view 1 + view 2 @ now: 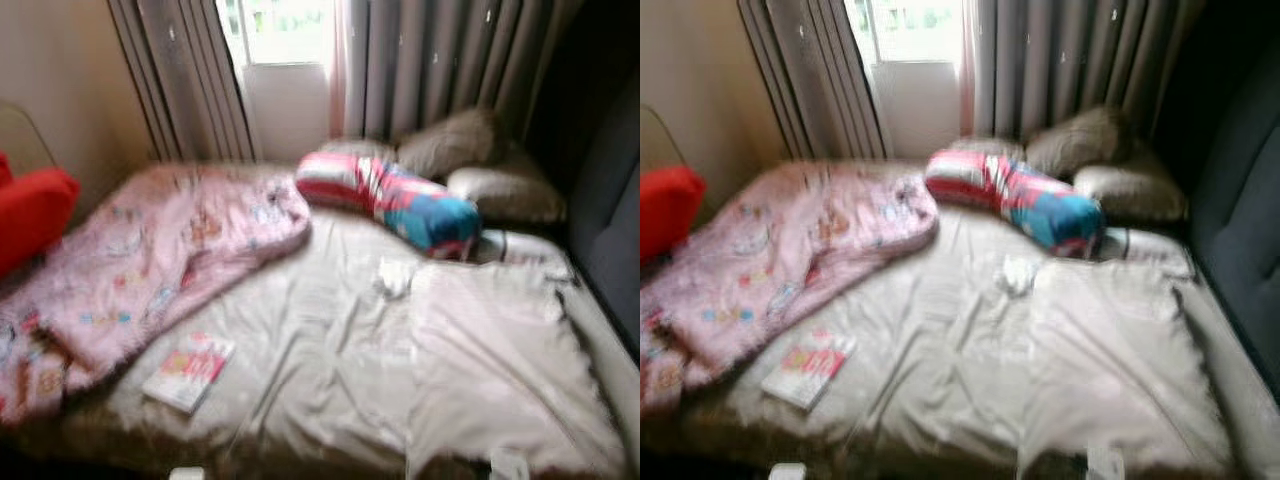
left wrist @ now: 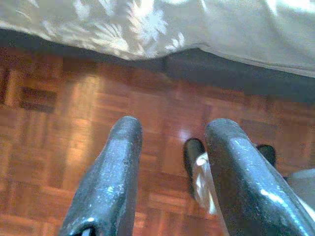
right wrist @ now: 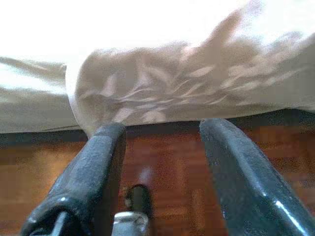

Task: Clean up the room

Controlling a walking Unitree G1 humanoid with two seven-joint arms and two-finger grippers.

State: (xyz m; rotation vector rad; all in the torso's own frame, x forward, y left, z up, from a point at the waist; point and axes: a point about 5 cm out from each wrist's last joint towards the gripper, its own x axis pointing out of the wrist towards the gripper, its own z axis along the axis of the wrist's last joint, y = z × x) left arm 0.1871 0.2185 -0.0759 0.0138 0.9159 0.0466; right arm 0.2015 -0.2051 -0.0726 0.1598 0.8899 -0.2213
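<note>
From my head cameras I log a bed under a rumpled pale sheet, with a pink patterned blanket heaped on its left half, a pink-and-white book lying near the front left edge, a striped red, pink and blue bolster across the middle toward the window, beige pillows behind it, and a small crumpled white item on the sheet just in front of the bolster. A red cushion sits off the bed's left side beside grey curtains. My left gripper and right gripper both hang over the parquet floor at the bed's edge, fingers spread wide and empty.
</note>
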